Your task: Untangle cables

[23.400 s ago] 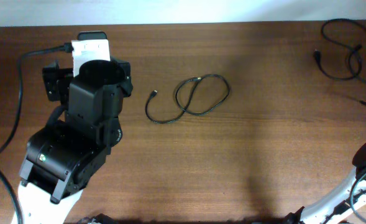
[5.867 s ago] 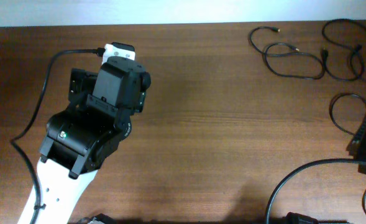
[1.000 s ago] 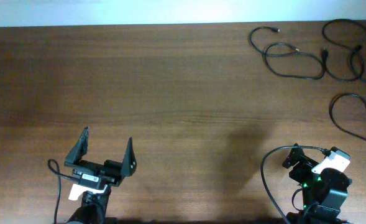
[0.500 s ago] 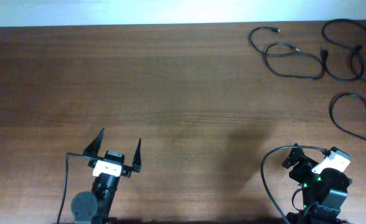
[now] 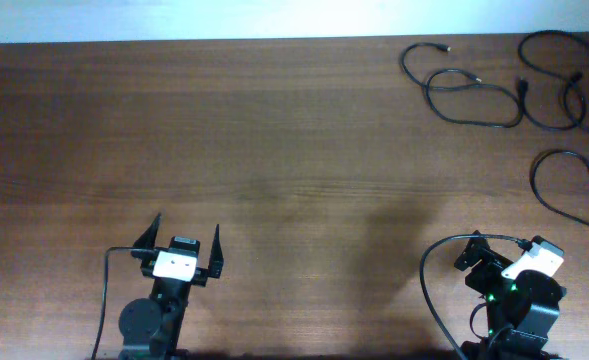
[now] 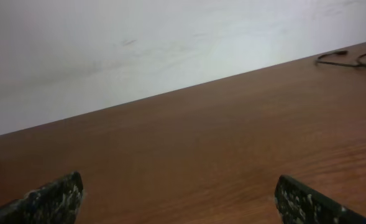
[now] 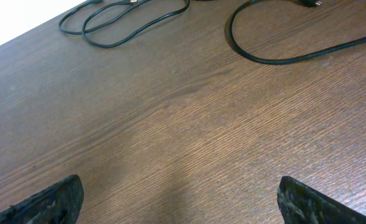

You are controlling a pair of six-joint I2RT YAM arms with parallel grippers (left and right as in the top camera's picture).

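Two grippers sit low at the near edge of the table (image 5: 274,130), well apart from each other, and neither holds anything. The left gripper (image 5: 187,228) has its jaws spread wide. Its dark fingers (image 6: 52,198) show at the bottom corners of its wrist view, with only bare wood between them. The right gripper (image 7: 183,205) stands the same way, jaws wide apart and empty over the wood. From overhead its fingers are hard to make out among the arm's black parts.

All three cables (image 5: 452,73) are thin and black and lie on the right side of the table, away from both grippers. The nearest cable (image 5: 533,185) curves in an open arc by the right edge, beyond the right gripper, and lies apart from the other two. Farther back, the looped cable (image 5: 474,122) lies in flat loops with small plugs at its ends. The corner cable (image 5: 574,95) fills the far right corner just beside it; whether these two touch I cannot tell.

In the left wrist view a short bit of cable (image 6: 332,56) shows at the far right, under the white wall (image 6: 170,37); which cable it belongs to is unclear.
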